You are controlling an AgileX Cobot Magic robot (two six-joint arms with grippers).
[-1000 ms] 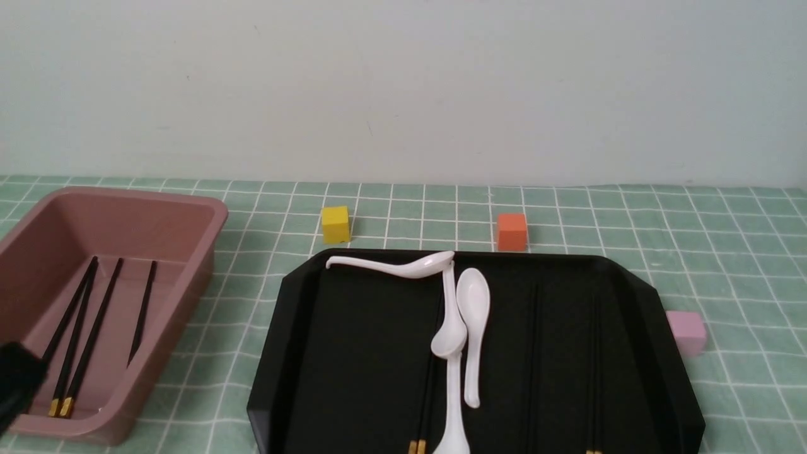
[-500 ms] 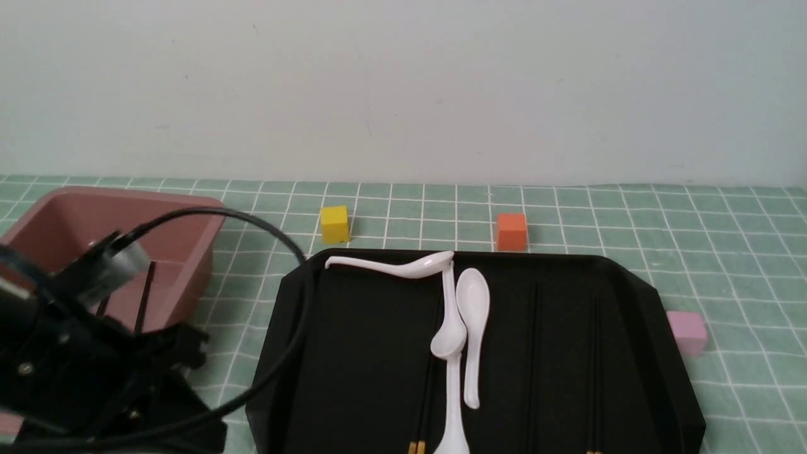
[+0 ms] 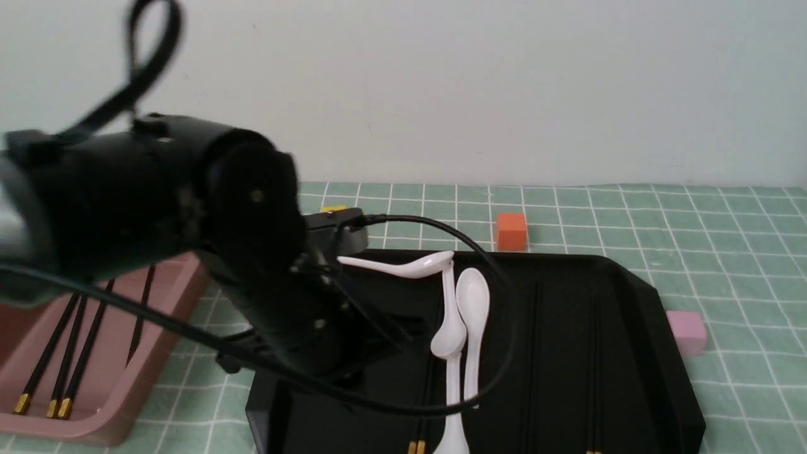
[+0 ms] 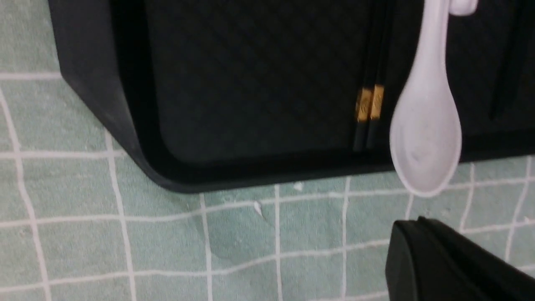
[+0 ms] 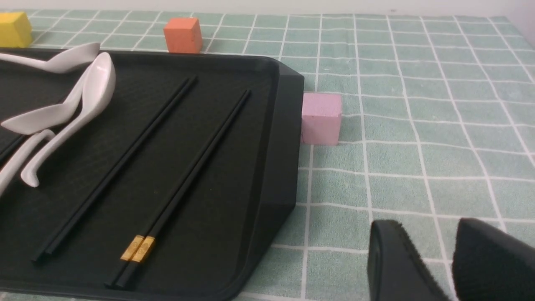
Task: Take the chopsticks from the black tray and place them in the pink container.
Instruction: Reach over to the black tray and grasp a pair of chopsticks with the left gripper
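Front view: the left arm point(image 3: 252, 252) reaches in over the left part of the black tray point(image 3: 567, 378). In the left wrist view the left claw point(image 4: 407, 221) is clenched, with nothing held. The right claw point(image 5: 426, 221) stands released in the right wrist view, its tips apart and only checked cloth point(image 5: 397, 188) seen between them.

The chopsticks still to be moved lie in the tray in three pairs. The closest pair point(image 3: 419, 403), gold ends towards the robot, is just to the right of the left claw. The second pair point(image 3: 533, 366) is farther right, and the third pair point(image 3: 594, 372) farther right again.

To the left of that claw is the pink container point(image 3: 107, 422), with four chopsticks point(image 3: 75, 353) showing inside, partly behind the arm and cable.

Four white spoons point(image 3: 449, 337) lie near the closest pair, one bowl hanging past the tray's near rim. Beyond the left claw are a yellow block point(image 3: 334, 208), partly hidden, and an orange block point(image 3: 511, 232); a pink block point(image 3: 687, 331) sits well to its right, beside the tray.
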